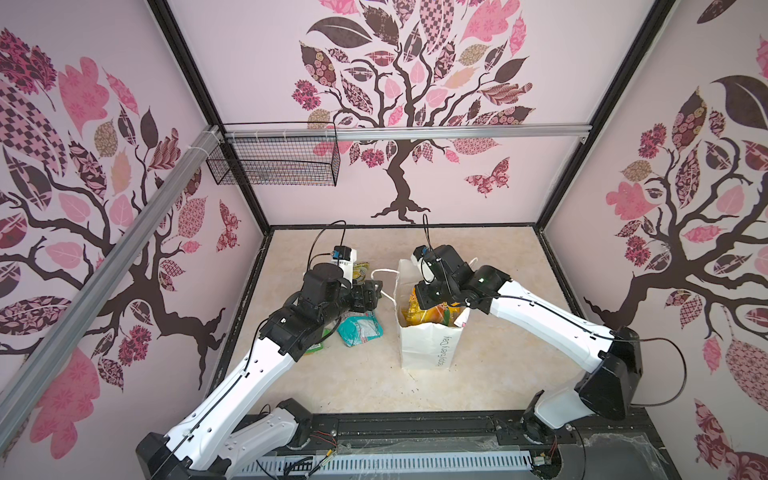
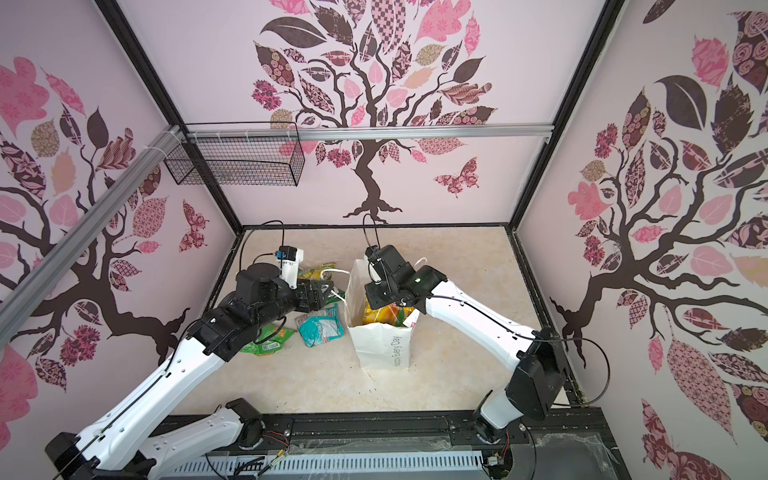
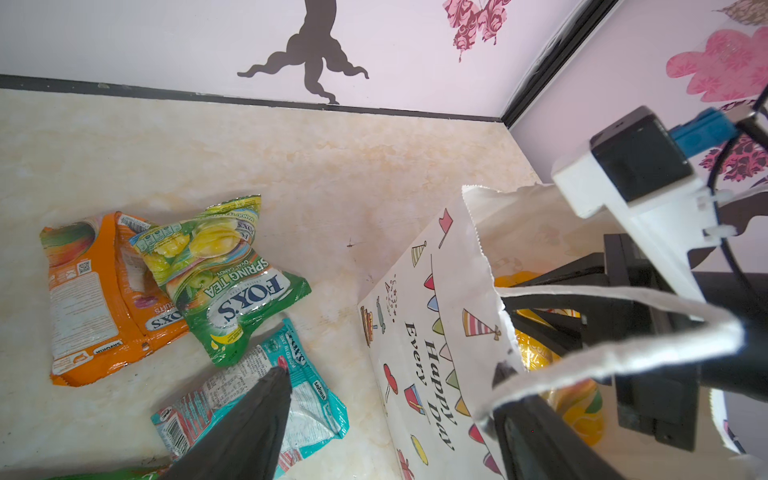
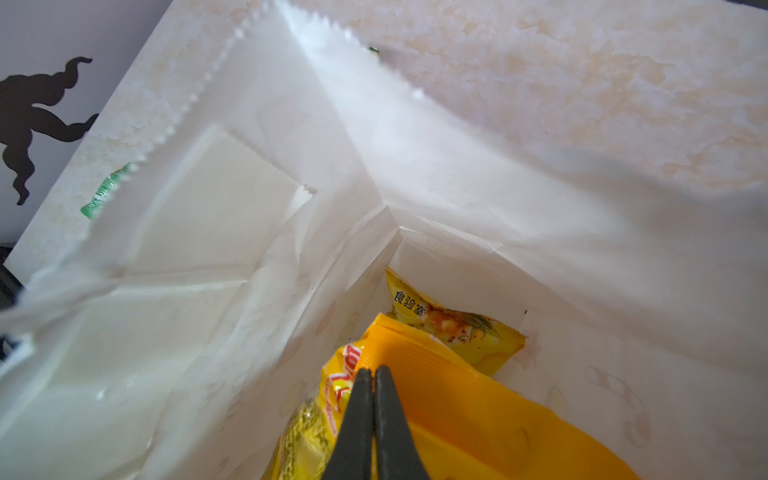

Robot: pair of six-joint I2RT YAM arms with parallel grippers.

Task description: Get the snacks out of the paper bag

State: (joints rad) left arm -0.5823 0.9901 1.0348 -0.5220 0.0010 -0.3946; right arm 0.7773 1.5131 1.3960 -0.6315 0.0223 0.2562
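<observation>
Right claw (image 4: pixel 371 370), pinched shut, sits over a yellow-orange packet (image 4: pixel 478 415) inside the paper bag (image 1: pixel 430 345); left claw (image 3: pixel 392 370) gapes wide at its handle.

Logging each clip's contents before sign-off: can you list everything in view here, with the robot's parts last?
paper bag: one, white, upright and open at mid-table.
snacks in the bag: at least two, orange and yellow, low inside it.
snacks on the table: four, orange, green-yellow FOX'S, teal, green, all left of the bag.
wire basket: one, black, hung on the back wall rail.
table: one, beige marbled.
left gripper: open, at the bag's rim.
right gripper: shut, inside the bag, tips at the orange packet.
</observation>
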